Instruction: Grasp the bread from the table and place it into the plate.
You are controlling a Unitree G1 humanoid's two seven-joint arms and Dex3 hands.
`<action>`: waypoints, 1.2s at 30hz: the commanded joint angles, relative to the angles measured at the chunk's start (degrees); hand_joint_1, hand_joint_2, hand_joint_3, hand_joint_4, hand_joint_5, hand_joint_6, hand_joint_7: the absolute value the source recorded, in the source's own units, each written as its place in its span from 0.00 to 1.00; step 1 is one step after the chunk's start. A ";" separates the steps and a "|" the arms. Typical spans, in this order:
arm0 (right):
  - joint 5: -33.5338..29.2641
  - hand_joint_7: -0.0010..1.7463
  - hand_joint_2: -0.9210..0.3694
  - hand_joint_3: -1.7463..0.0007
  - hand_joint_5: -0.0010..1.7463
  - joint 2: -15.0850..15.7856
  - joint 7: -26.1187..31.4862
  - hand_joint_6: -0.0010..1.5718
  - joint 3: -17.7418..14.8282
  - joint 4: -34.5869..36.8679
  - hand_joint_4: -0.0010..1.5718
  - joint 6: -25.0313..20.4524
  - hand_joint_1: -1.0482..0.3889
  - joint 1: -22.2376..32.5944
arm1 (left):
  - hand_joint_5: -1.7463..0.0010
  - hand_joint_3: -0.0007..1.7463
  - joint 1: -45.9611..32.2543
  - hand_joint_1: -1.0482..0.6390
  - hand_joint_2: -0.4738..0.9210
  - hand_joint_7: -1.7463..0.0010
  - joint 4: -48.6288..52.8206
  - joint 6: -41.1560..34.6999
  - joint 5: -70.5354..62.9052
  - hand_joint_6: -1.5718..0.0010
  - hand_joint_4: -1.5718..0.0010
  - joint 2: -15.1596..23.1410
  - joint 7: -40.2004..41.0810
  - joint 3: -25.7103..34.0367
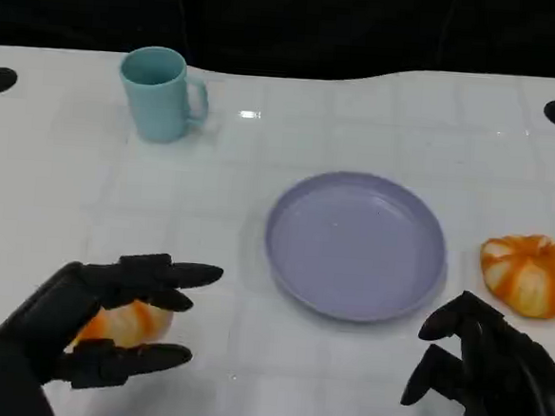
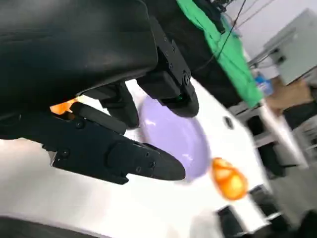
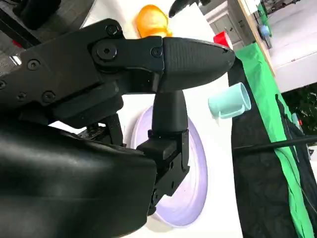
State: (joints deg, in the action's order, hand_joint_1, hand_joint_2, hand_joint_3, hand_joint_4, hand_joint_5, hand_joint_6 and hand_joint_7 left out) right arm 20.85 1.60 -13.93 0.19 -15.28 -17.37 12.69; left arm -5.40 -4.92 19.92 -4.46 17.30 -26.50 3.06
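The bread (image 1: 125, 322) lies on the white table (image 1: 257, 226) near its front-left corner, an orange-glazed bun of which only a part peeks out between the black fingers (image 1: 173, 275) of the left hand (image 1: 107, 325); from the head view its long axis seems to run roughly along the table's front edge, though too much is covered to say which way it points. The left hand brackets the bread with fingers above and below it, spread fairly wide, and I cannot tell whether they touch it. The lavender plate (image 1: 356, 245) sits near the middle of the table with nothing in it, and a second orange bun (image 1: 532, 273) rests by the right edge, just beside the plate but apart from it. A pale teal mug (image 1: 159, 94) stands upright toward the far-left corner, handle turned toward the plate; its inside is not visible. The right hand (image 1: 495, 371) hovers at the front-right corner, fingers curled loosely apart with nothing in them. In the left wrist view, a sliver of the bread (image 2: 62, 106) glows behind the hand's (image 2: 114, 114) fingers, the plate (image 2: 173, 136) beyond them and the other bun (image 2: 229, 178) past its rim. In the right wrist view, the right hand's (image 3: 148, 99) fingers hang over the bare plate (image 3: 195, 183), the mug (image 3: 229, 101) beyond it, and the bread (image 3: 151, 21) at the far end.
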 commanded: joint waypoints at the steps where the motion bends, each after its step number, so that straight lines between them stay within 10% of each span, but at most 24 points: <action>1: 0.21 0.98 0.00 0.70 1.00 0.20 0.26 0.27 -0.30 -1.02 0.40 -0.20 0.38 0.21 | 0.69 0.05 -0.63 0.31 1.00 1.00 -5.07 -1.92 -6.31 0.69 0.83 4.38 1.75 -0.03; 19: -0.05 0.97 0.00 0.70 1.00 -0.25 0.32 0.27 -0.17 -1.03 0.40 0.24 0.37 0.44 | 0.96 0.00 -2.71 0.30 0.99 1.00 -21.17 -14.27 -40.48 0.85 0.92 12.52 3.80 -2.18; 36: -0.06 0.97 0.00 0.70 1.00 -0.04 0.45 0.28 0.03 -1.57 0.40 -0.57 0.36 0.50 | 0.99 0.00 2.00 0.33 0.97 1.00 -10.96 -18.84 -48.98 0.90 0.95 12.10 6.67 -10.53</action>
State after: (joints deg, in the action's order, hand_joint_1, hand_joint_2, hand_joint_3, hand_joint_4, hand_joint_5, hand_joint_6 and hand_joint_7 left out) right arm 20.80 1.12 -13.83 0.46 -16.12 -17.53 12.91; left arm -4.72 -18.81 1.83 -52.27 29.15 -21.50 -6.20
